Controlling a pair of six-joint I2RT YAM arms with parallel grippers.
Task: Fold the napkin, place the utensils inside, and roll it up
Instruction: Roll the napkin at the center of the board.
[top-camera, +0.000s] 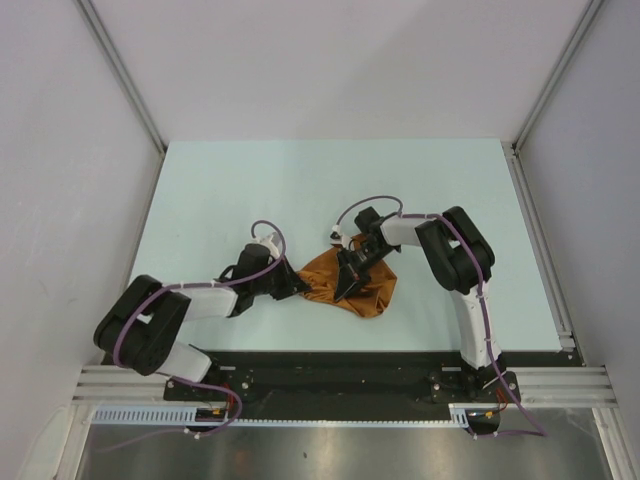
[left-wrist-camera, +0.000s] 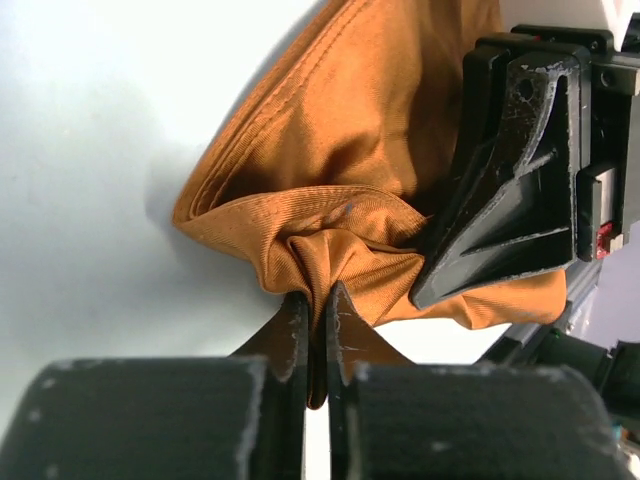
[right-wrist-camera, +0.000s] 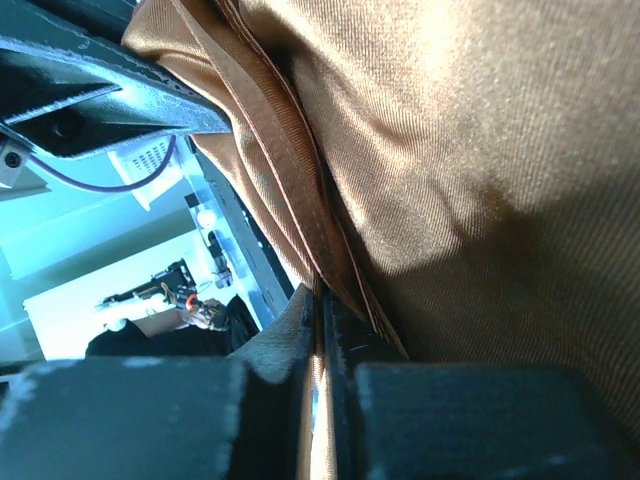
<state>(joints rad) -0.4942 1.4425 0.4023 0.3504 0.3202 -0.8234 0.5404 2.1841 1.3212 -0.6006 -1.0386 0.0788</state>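
Note:
The rust-orange napkin (top-camera: 373, 290) lies bunched on the pale table between my two arms. In the left wrist view my left gripper (left-wrist-camera: 318, 297) is shut on a gathered fold of the napkin (left-wrist-camera: 340, 160) at its near edge. My right gripper (right-wrist-camera: 326, 302) is shut on a hemmed edge of the napkin (right-wrist-camera: 470, 150), which fills most of that view. From above, the left gripper (top-camera: 298, 285) sits at the cloth's left side and the right gripper (top-camera: 349, 284) over its middle. The right gripper's black fingers (left-wrist-camera: 505, 190) press into the cloth close beside my left jaws. The utensils are hidden.
The light blue table (top-camera: 250, 190) runs back to white walls with metal rails on both sides. A black base bar (top-camera: 340, 385) runs along the near edge just below the napkin. The left arm's black body (right-wrist-camera: 90, 90) shows at the upper left of the right wrist view.

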